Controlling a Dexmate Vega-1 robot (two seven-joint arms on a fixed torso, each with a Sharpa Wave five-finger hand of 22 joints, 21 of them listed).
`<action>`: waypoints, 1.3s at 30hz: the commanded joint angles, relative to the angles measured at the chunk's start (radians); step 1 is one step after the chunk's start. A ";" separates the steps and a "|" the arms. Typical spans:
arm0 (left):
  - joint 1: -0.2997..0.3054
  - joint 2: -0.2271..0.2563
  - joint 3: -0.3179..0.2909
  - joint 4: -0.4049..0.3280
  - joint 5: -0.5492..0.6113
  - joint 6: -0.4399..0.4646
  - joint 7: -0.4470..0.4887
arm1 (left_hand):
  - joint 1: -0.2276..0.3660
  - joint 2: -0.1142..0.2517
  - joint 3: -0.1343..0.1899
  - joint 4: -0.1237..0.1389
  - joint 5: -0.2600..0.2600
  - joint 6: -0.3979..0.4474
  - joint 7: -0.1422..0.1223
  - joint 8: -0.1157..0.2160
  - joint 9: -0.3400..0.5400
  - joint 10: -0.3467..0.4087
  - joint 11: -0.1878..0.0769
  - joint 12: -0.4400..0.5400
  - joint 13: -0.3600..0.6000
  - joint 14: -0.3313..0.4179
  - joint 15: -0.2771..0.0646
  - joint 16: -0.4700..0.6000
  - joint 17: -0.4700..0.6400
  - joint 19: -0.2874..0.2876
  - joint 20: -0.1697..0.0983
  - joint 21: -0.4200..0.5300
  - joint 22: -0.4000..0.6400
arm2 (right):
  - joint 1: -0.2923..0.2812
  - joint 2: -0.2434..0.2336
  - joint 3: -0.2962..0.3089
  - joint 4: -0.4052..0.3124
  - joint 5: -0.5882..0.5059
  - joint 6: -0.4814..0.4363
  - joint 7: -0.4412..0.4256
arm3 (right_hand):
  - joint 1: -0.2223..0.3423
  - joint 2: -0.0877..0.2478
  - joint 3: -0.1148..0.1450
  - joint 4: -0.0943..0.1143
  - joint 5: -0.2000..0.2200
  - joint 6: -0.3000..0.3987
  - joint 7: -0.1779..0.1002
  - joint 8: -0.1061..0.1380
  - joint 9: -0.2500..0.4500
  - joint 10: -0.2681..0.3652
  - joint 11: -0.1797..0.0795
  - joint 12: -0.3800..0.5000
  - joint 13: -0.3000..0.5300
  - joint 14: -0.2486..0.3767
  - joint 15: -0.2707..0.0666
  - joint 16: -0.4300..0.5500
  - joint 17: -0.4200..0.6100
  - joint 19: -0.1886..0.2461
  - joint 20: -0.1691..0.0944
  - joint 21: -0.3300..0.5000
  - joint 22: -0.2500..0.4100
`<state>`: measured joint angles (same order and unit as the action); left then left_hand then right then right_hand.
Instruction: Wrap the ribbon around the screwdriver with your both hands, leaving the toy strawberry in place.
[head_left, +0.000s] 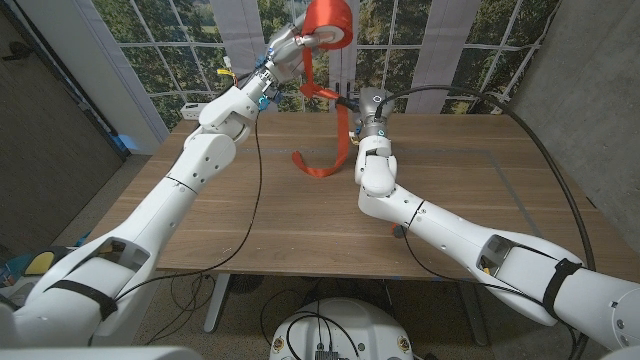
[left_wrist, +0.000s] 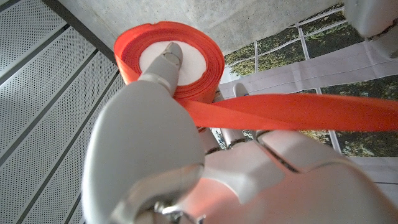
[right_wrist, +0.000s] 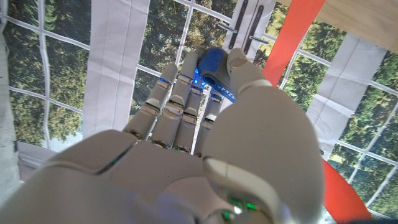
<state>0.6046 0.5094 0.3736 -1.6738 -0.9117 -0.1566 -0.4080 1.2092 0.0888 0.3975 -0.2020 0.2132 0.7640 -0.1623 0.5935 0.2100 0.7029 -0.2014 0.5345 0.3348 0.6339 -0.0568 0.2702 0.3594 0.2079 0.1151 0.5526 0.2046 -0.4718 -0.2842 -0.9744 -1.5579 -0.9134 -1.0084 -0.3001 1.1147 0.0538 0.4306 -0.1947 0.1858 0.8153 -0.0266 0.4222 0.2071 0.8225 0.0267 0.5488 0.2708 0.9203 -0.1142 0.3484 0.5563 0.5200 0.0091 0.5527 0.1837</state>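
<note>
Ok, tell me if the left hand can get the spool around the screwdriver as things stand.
Probably yes. The left hand holds the spool up in the air, the ribbon hangs over the screwdriver to the table, and the screwdriver is held by the right hand close beside it.

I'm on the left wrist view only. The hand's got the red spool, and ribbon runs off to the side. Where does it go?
Observer: The ribbon drops to the right hand, at the far side of the table.
Operator: What's that hand holding?
Observer: The screwdriver. The right wrist view shows fingers around its blue handle.
Operator: And the loose end?
Observer: It lies curled on the table, below that hand.
</note>
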 joint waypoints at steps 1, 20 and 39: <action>0.066 0.011 -0.005 -0.009 -0.019 -0.009 0.002 | -0.036 0.040 0.033 0.039 0.005 0.122 0.109 0.086 0.007 0.199 0.022 0.168 0.187 0.009 -0.132 0.002 0.004 0.002 -0.008 0.008 0.003 | -0.015 0.002 0.038 -0.039 0.092 -0.060 -0.117 | 0.005 0.011 0.035 0.029 0.003 0.258 -0.003 0.003 0.001 0.157 -0.054 0.001 0.021 0.019 -0.075 0.004 0.001 0.002 0.010 0.005 0.003; 0.129 -0.017 0.011 0.046 -0.071 0.036 0.024 | -0.035 0.039 0.033 0.037 0.006 0.121 0.112 0.087 0.007 0.203 0.022 0.167 0.187 0.010 -0.134 0.002 0.006 0.000 -0.010 0.013 0.002 | -0.033 -0.038 0.049 -0.120 0.185 0.010 -0.237 | 0.003 0.007 0.040 0.030 0.002 0.261 0.000 0.002 0.005 0.162 -0.051 0.000 0.022 0.022 -0.070 0.003 0.000 0.004 0.013 0.008 0.003; 0.105 -0.076 0.047 0.155 -0.076 0.068 -0.007 | -0.035 0.039 0.033 0.038 0.006 0.121 0.111 0.088 0.006 0.201 0.023 0.163 0.188 0.011 -0.131 0.000 0.006 -0.002 -0.010 0.017 0.002 | -0.120 -0.057 0.257 -0.271 0.552 0.203 -0.150 | 0.010 -0.001 0.048 0.024 -0.001 0.270 0.016 -0.001 0.005 0.174 -0.040 0.000 0.021 0.025 -0.053 0.003 0.001 0.012 0.017 0.013 0.003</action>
<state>0.7112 0.4622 0.4078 -1.5728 -0.9752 -0.1059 -0.3990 1.2028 0.0835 0.3976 -0.2020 0.2147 0.7641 -0.1624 0.5935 0.2100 0.7033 -0.2017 0.5345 0.3348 0.6385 -0.0587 0.2663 0.3624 0.2013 0.1087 0.5625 0.2048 -0.5471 -0.3206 -0.8310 -1.7550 -0.5811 -0.9257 -0.5056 1.1149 0.0537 0.4364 -0.2003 0.1818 0.8199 -0.0223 0.4132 0.2071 0.8227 0.0270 0.5408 0.2708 0.9221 -0.1124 0.3451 0.5544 0.5289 0.0181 0.5612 0.1837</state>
